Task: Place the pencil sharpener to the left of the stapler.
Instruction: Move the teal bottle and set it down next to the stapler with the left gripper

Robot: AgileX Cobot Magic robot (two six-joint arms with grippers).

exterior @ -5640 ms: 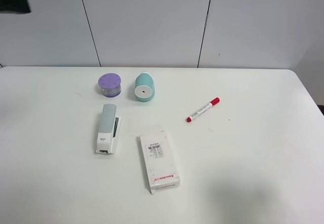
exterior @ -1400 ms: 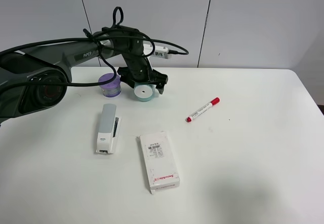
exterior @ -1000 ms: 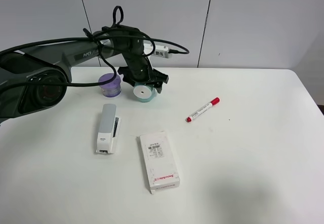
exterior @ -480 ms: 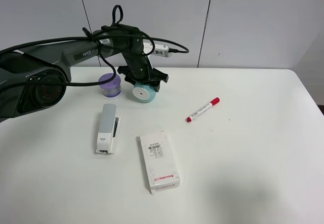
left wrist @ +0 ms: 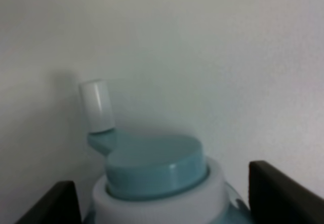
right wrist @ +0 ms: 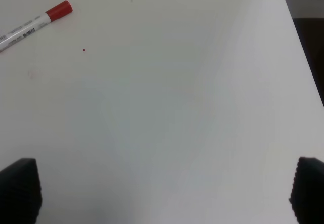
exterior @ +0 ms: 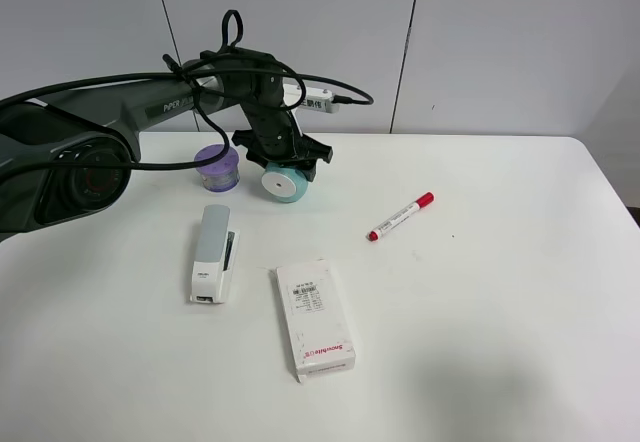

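The teal pencil sharpener point(exterior: 289, 184) rests at the back of the table with its white round face turned toward the front left, and my left gripper point(exterior: 287, 169) is shut on it. In the left wrist view its teal and white body point(left wrist: 158, 176) sits between the dark fingers point(left wrist: 281, 193), with a white crank knob point(left wrist: 96, 105) sticking out. The grey and white stapler point(exterior: 213, 254) lies in front of it and to the left. My right gripper point(right wrist: 162, 191) is open above bare table and does not show in the exterior high view.
A purple round container point(exterior: 214, 166) stands just left of the sharpener. A white labelled box point(exterior: 314, 318) lies right of the stapler. A red-capped marker point(exterior: 400, 216) lies further right, also seen in the right wrist view point(right wrist: 31, 25). The table point(exterior: 500, 342) runs to its right edge.
My left arm came in and its fingers closed on the sharpener, which then tilted and shifted slightly. In the last half second nothing moved.
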